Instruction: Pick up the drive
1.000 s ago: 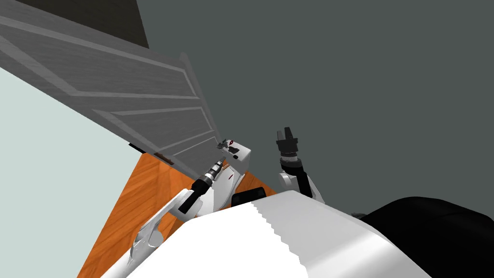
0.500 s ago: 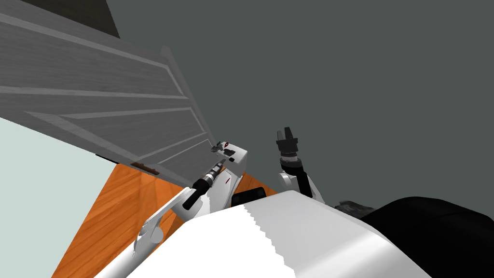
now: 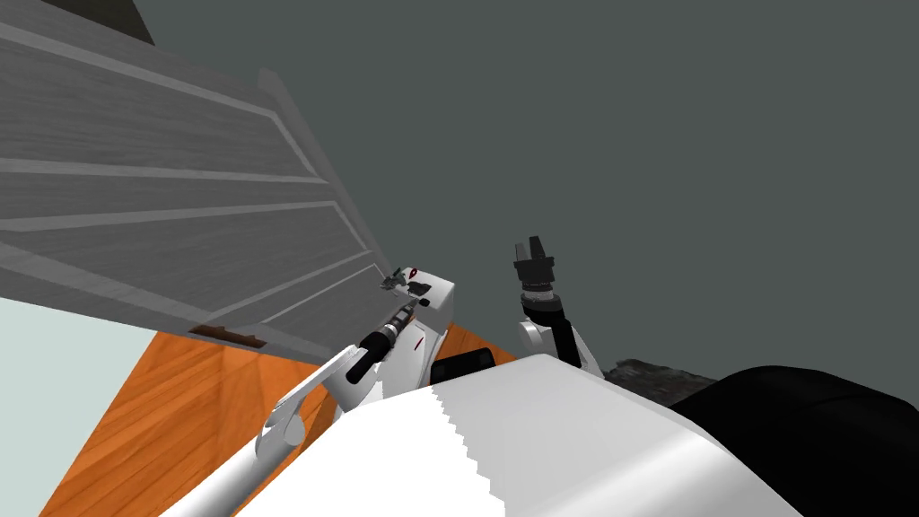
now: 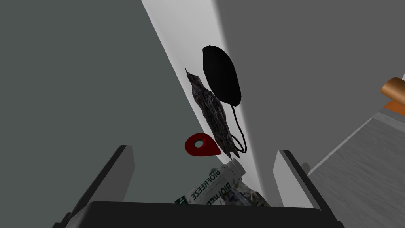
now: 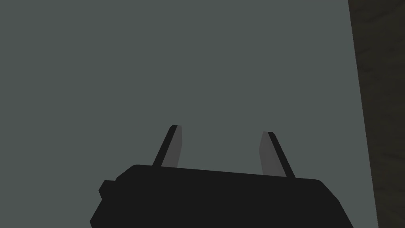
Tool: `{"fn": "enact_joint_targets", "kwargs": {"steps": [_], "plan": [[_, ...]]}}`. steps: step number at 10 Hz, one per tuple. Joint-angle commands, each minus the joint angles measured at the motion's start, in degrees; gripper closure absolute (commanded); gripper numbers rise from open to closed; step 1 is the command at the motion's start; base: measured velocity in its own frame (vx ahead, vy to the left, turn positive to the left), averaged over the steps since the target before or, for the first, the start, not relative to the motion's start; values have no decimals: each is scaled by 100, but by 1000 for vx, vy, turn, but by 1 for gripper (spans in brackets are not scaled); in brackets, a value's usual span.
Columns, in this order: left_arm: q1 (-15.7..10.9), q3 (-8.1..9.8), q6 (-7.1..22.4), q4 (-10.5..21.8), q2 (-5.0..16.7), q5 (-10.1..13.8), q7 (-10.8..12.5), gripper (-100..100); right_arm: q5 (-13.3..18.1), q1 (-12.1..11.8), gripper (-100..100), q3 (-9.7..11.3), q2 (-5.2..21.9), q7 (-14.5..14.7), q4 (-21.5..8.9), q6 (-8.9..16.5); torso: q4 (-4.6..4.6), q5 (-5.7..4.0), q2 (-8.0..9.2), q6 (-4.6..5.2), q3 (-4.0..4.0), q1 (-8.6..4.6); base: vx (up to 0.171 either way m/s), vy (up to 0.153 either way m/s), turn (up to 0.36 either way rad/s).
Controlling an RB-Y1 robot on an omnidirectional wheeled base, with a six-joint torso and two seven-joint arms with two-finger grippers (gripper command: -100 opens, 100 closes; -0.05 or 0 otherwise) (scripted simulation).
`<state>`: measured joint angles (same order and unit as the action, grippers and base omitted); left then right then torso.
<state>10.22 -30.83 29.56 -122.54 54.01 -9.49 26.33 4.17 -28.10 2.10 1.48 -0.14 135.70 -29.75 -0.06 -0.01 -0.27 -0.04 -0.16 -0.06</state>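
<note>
Left gripper [image 4: 202, 149]: fingers spread wide, holding nothing. It hangs close over the small things on the white stand [image 3: 439, 293].
Drive [image 4: 201, 145]: I take it to be the small red teardrop-shaped piece with a round hole. It lies between the two open fingers, touched by neither, just beside the tube.
Left wrist view, close up: a black mouse [image 4: 221, 75] with a thin cord lies farthest from the gripper. A dark mottled crumpled strip [image 4: 211, 113] runs from beside the mouse toward the drive. A white tube [image 4: 213, 188] printed BIOFREEZE lies nearest the gripper's body, with more mottled material under its capped end.
Left wrist view, to the side: part of a grey panelled door [image 4: 356, 186] shows, and beyond it a brass-coloured cylinder [image 4: 393, 90]; what that is I cannot tell.
Head view: the left arm stretches forward to the stand, whose top carries the same things as tiny dark and red specks. The stand sits at the foot of the grey door [image 3: 179, 233], on an orange wooden floor [image 3: 179, 404].
Stand as holder: the mouse, strip, tube and drive lie close together near its edge.
Right gripper [image 5: 221, 130]: fingers apart and empty. In the head view it [image 3: 535, 244] is raised before a dark grey wall [image 3: 673, 135], well apart from the stand.
</note>
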Motion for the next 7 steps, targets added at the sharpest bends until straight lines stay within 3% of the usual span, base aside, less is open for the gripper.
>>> {"fn": "enact_joint_targets", "kwargs": {"steps": [1, 7], "plan": [[-35, -62, 212, -3, 57, 26, 53, -100, 0, 0, 0, 0, 0, 0, 0, 0, 0, 0, 0, 0, 0, 0, 41, 1, -137], [-355, -462, 979, 123, 337, 197, 296, -100, 0, -1, 0, -1, 0, 0, 0, 0, 1, 0, 5, -6, 3, 0, 35, 1, -154]]}}
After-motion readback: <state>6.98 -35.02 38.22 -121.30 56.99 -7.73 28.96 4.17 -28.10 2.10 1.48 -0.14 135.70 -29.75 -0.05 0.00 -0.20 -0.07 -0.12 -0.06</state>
